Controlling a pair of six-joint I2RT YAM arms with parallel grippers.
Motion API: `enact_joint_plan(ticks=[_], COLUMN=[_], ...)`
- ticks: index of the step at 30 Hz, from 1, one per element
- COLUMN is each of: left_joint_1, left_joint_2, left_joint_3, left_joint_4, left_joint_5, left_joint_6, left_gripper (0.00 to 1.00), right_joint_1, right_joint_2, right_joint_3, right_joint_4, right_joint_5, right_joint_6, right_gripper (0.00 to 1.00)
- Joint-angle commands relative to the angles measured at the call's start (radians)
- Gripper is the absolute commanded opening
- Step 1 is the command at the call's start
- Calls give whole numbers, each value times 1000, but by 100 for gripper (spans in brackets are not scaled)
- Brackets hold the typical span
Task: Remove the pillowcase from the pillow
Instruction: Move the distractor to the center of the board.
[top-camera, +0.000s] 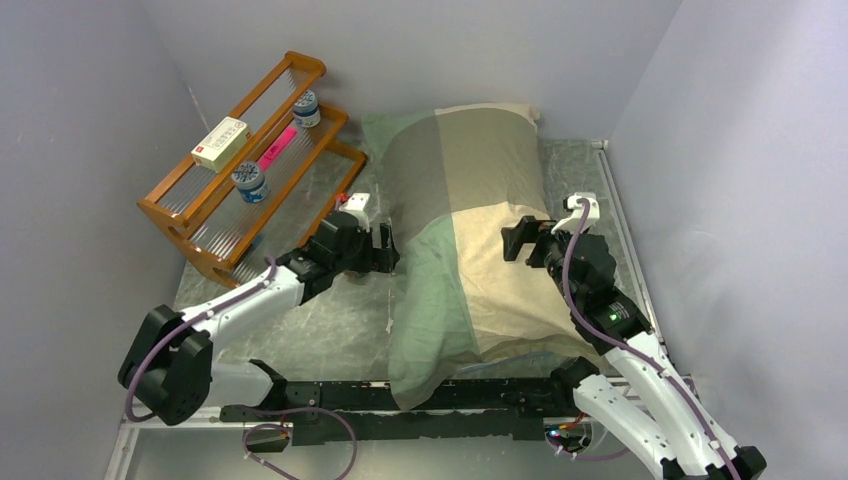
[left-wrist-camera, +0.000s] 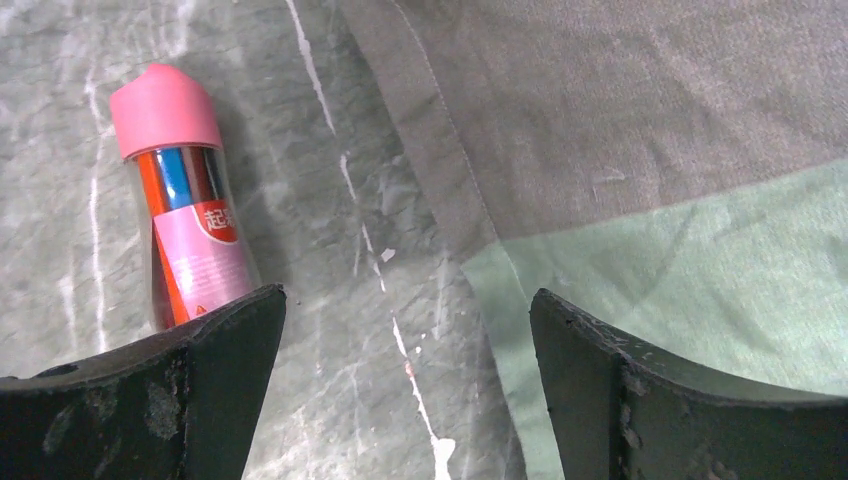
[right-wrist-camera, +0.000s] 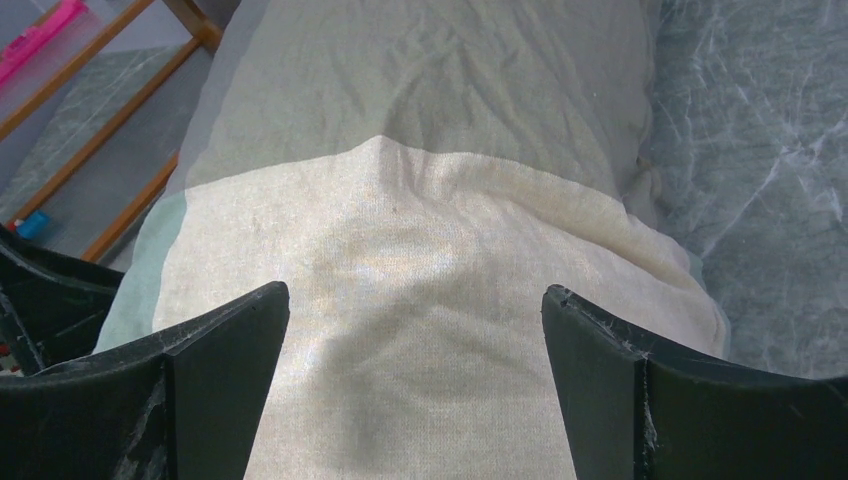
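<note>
**Both pincers released at the cover's flanks, no grip taken yet**

At the near edge of the table (top-camera: 330, 320), the pillowcase (top-camera: 470, 200) ends in a slack green fold that droops toward the arm bases. This may be its open mouth, though the views do not settle it. The cover lies checked face up along the middle of the table, running from the near edge almost to the far edge. The pillow is wholly hidden inside it, so nothing has come off.

Midway along, the left gripper (top-camera: 388, 248) sits low at the cover's left hem, jaws spread wide and holding nothing. One finger is over the green cloth and the other over bare table. A pink-capped tube (left-wrist-camera: 185, 200) lies just beside it. The right gripper (top-camera: 515, 240) hovers over the beige check on the right flank, also released.

The step in hand looks like the approach to a first pinch. The next move probably calls for one pincer to nip cloth alone while the other pins the stuffing through the fabric.

A wooden rack (top-camera: 305, 66) stands at the far left corner.
</note>
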Motion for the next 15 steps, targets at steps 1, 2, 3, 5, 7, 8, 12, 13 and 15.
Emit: enact_joint_plan(ticks=[1, 2, 3, 5, 7, 8, 12, 13, 15], left_joint_1=[1, 3, 11, 27, 31, 33, 61, 76, 108], left_joint_2=[79, 111, 142, 203, 254, 275, 342, 354, 372], left_joint_3=[-2, 1, 6, 21, 46, 57, 90, 93, 92], left_joint_4=[105, 124, 139, 166, 186, 190, 172, 168, 169], left_joint_5=[42, 41, 41, 52, 63, 57, -3, -23, -51], left_joint_6=[-26, -23, -25, -27, -23, -20, -4, -4, -9], left_gripper=[97, 97, 97, 97, 97, 97, 97, 97, 97], right_joint_1=[5, 5, 5, 5, 5, 5, 5, 5, 5], right_joint_2=[-3, -3, -3, -2, -2, -3, -3, -2, 1], right_joint_3=[44, 42, 42, 44, 46, 46, 45, 45, 45], right_joint_4=[2, 4, 4, -1, -6, -7, -10, -9, -10], right_joint_5=[21, 19, 16, 17, 22, 24, 31, 30, 31], right_joint_6=[-2, 0, 0, 1, -1, -3, -4, -3, -4], right_gripper=[100, 100, 100, 100, 100, 100, 100, 100, 100])
